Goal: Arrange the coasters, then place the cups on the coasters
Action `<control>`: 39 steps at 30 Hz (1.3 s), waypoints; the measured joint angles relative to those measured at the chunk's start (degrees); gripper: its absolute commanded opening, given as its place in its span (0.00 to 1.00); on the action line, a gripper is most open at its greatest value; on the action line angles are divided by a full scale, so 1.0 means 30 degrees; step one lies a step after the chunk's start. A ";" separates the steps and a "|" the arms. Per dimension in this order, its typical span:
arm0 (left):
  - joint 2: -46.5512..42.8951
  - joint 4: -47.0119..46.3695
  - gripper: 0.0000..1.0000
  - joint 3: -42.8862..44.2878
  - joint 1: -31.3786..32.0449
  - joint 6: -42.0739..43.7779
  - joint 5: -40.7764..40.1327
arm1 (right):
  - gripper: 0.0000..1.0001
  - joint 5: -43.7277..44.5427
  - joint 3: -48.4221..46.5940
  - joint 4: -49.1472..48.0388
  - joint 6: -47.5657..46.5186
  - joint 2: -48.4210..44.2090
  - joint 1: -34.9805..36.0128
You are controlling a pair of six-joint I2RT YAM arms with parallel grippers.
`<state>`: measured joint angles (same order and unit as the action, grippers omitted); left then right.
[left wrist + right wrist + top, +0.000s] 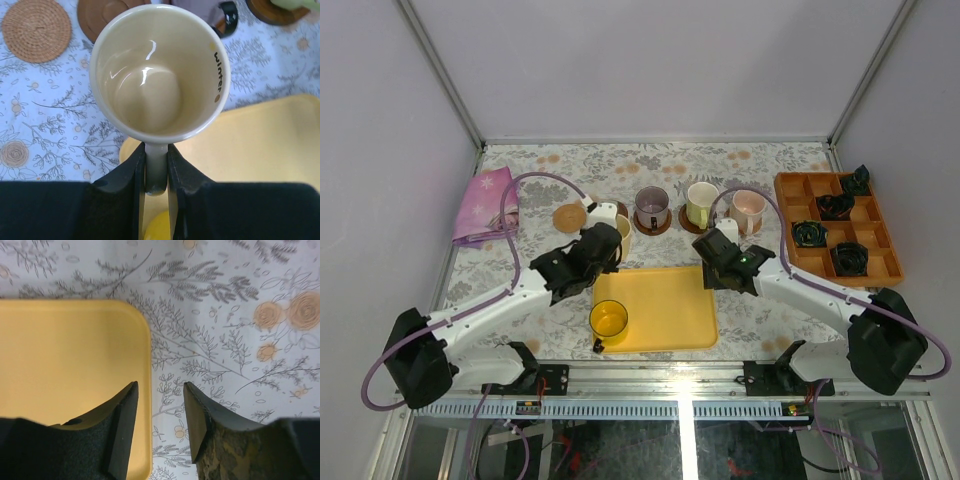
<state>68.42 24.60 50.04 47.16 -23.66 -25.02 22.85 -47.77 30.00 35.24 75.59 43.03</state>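
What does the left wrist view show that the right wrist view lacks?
Only left wrist: the left gripper holding a cream ceramic mug by its handle, a woven tan round coaster, a dark brown round wooden coaster. Only right wrist: the right gripper, open, empty. Both: the flat yellow rectangular tray and floral tablecloth.
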 measured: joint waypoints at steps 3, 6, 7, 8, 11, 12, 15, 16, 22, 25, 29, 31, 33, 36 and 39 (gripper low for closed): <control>0.0000 -0.1348 0.00 -0.0736 -0.0350 -0.0262 -0.0882 | 0.42 -0.0823 0.0765 -0.0262 -0.0095 -0.0160 0.0000; 0.0015 -0.2616 0.00 -0.1348 -0.1209 -0.0481 -0.1144 | 0.40 -0.1617 0.1158 -0.0539 -0.0291 -0.0182 0.0000; 0.0036 -0.3220 0.00 -0.1566 -0.1734 -0.0554 -0.1100 | 0.40 -0.1872 0.1260 -0.0692 -0.0364 -0.0182 0.0000; 0.0080 -0.3701 0.00 -0.1712 -0.2186 -0.0627 -0.1049 | 0.39 -0.2084 0.1333 -0.0809 -0.0423 -0.0182 0.0000; 0.0386 -0.5144 0.00 -0.1909 -0.3585 -0.0670 -0.0641 | 0.35 -0.2586 0.1537 -0.1093 -0.0590 -0.0146 0.0007; 0.0517 -0.5501 0.00 -0.1916 -0.3927 -0.0670 -0.0517 | 0.33 -0.2739 0.1603 -0.1195 -0.0627 -0.0087 0.0000; 0.1078 -0.6834 0.00 -0.1916 -0.4794 -0.0583 -0.0036 | 0.30 -0.3045 0.1763 -0.1413 -0.0714 0.0248 0.0015; 0.1290 -0.7213 0.00 -0.1916 -0.4998 -0.0517 0.0240 | 0.30 -0.3089 0.1800 -0.1406 -0.0721 0.0408 0.0015; 0.2470 -0.8881 0.00 -0.1909 -0.5748 -0.0255 0.1617 | 0.29 -0.3147 0.2120 -0.1421 -0.0699 0.0845 0.0015; 0.2943 -0.9355 0.00 -0.1902 -0.5982 -0.0117 0.1931 | 0.27 -0.3147 0.2171 -0.1464 -0.0685 0.0954 0.0015; 0.3366 -0.9508 0.00 -0.1865 -0.6368 0.0124 0.2157 | 0.17 -0.3191 0.2200 -0.1676 -0.0692 0.1319 0.0015; 0.3563 -0.9522 0.00 -0.1741 -0.6594 0.0211 0.2266 | 0.15 -0.3373 0.2222 -0.1698 -0.0692 0.1479 0.0015; 0.3774 -0.9624 0.00 -0.1574 -0.6776 0.0284 0.2382 | 0.13 -0.3453 0.2273 -0.1705 -0.0699 0.1552 0.0015; 0.4153 -0.9755 0.00 -0.1326 -0.6994 0.0408 0.2594 | 0.07 -0.3512 0.2273 -0.1719 -0.0721 0.1588 0.0015; 0.4634 -0.9857 0.00 -0.1144 -0.7096 0.0481 0.2871 | 0.00 -0.3526 0.2273 -0.1705 -0.0743 0.1588 0.0015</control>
<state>82.32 -4.97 46.61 25.87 -22.22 -16.40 12.27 -40.95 24.88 33.01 80.36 43.07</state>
